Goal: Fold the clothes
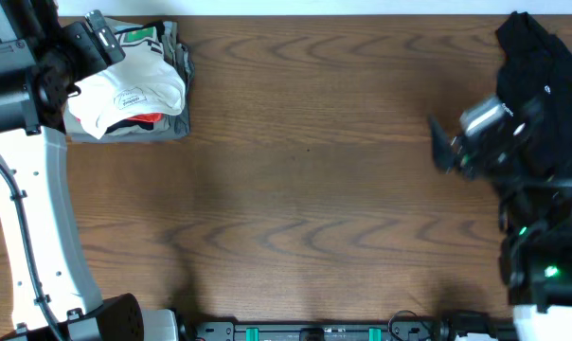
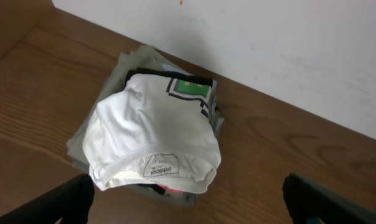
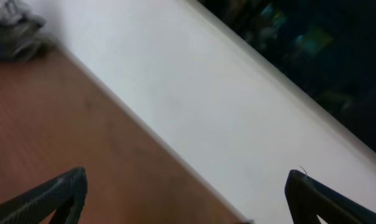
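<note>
The clothes lie in two places. A folded white T-shirt (image 1: pixel 130 90) (image 2: pixel 154 140) with a green-and-black print (image 2: pixel 191 89) tops a small pile at the table's far left corner, over a grey garment (image 2: pixel 135 62) and something red. A black shirt (image 1: pixel 537 57) lies crumpled at the far right corner. My left gripper (image 1: pixel 104 43) (image 2: pixel 188 211) hovers open over the pile, its fingers apart on either side of the white shirt's collar end, holding nothing. My right gripper (image 1: pixel 442 147) (image 3: pixel 188 205) is open and empty, above bare wood just left of the black shirt.
A white wall (image 2: pixel 269 43) (image 3: pixel 225 93) runs along the table's far edge. The brown wooden table (image 1: pixel 305 170) stretches between the two arms. A dark rail with green parts (image 1: pixel 314 332) lines the near edge. The far pile shows blurred (image 3: pixel 14 31) in the right wrist view.
</note>
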